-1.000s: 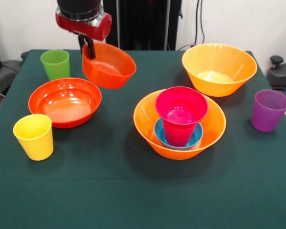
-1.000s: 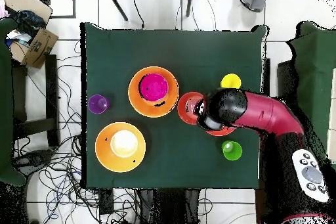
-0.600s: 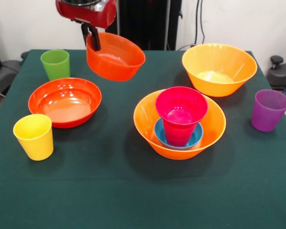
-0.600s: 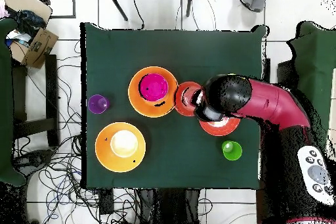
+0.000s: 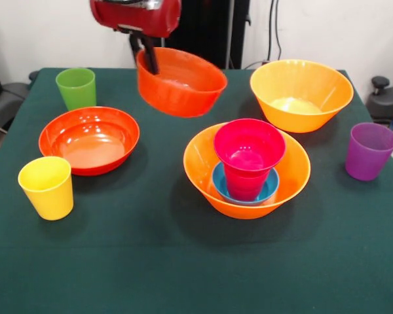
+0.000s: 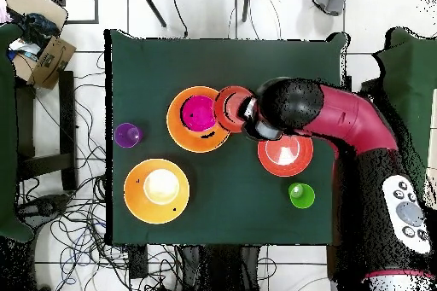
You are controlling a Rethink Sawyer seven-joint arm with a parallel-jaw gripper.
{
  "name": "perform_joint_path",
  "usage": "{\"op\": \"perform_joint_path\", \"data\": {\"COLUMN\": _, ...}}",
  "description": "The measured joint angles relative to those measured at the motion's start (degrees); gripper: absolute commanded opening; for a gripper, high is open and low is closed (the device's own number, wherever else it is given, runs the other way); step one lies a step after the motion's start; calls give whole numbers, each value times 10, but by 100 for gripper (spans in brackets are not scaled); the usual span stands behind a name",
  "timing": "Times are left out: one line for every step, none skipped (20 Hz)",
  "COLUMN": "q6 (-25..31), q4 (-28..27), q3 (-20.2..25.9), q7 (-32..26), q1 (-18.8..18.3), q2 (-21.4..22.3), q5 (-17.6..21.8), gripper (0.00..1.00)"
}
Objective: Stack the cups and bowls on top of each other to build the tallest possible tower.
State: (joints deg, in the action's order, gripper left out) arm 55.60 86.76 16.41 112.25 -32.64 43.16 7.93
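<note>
Risk, tower: we judge the tower (image 5: 247, 171) the chief hazard. It rises from a large orange bowl (image 5: 206, 160) near the middle of the bench (image 5: 183, 261), with a blue bowl (image 5: 220, 184) and a crimson-pink cup (image 5: 249, 157) nested inside. The cup stands tall above the rim, so a bowl lowered off-centre could knock it over.

Risk, carried bowl: the small red-orange bowl (image 5: 181, 82) hangs tilted in the air, gripped at one point of its rim only. We think it may swing or slip, and a tilted release would let it slide off the cup.

Risk, fit: we doubt a rounded bowl sits steadily on a cup's mouth. It may rock or tip.

Second orange bowl (image 5: 301, 93): towards the bench's far right corner in the front view, clear of the path.

Shallow red-orange bowl (image 5: 89, 137): by the left edge in the front view, untouched.

End effector (image 5: 147, 53): clenched on the carried bowl's rim, one finger inside the wall, holding it off the bench beside the tower.

Loose cups: green (image 5: 76, 87), yellow (image 5: 46, 186) and purple (image 5: 370, 150) stand apart near the bench's edges.
</note>
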Motion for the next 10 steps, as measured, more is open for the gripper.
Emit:
{"op": "perform_joint_path", "data": {"q6": 0, "q4": 0, "q3": 2, "q7": 0, "q1": 0, "q2": -1, "q5": -8, "gripper": 0}}
{"op": "perform_joint_path", "data": {"q6": 0, "q4": -1, "q3": 7, "q7": 0, "q1": 0, "q2": -4, "q5": -22, "gripper": 0}}
{"op": "perform_joint_path", "data": {"q6": 0, "q4": -3, "q3": 12, "q7": 0, "q1": 0, "q2": -7, "q5": -36, "gripper": 0}}
{"op": "perform_joint_path", "data": {"q6": 0, "q4": -5, "q3": 16, "q7": 0, "q1": 1, "q2": -12, "q5": -51, "gripper": 0}}
{"op": "perform_joint_path", "data": {"q6": 0, "q4": -7, "q3": 19, "q7": 0, "q1": 2, "q2": -16, "q5": -58, "gripper": 0}}
{"op": "perform_joint_path", "data": {"q6": 0, "q4": -8, "q3": 21, "q7": 0, "q1": 2, "q2": -20, "q5": -66, "gripper": 0}}
{"op": "perform_joint_path", "data": {"q6": 0, "q4": -10, "q3": 23, "q7": 0, "q1": 3, "q2": -23, "q5": -72, "gripper": 0}}
{"op": "perform_joint_path", "data": {"q6": 1, "q4": -15, "q3": 27, "q7": 0, "q1": 5, "q2": -33, "q5": -88, "gripper": 0}}
{"op": "perform_joint_path", "data": {"q6": 2, "q4": -19, "q3": 29, "q7": 0, "q1": 6, "q2": -38, "q5": -95, "gripper": 0}}
{"op": "perform_joint_path", "data": {"q6": 5, "q4": -22, "q3": 31, "q7": 0, "q1": 7, "q2": -45, "q5": -104, "gripper": 0}}
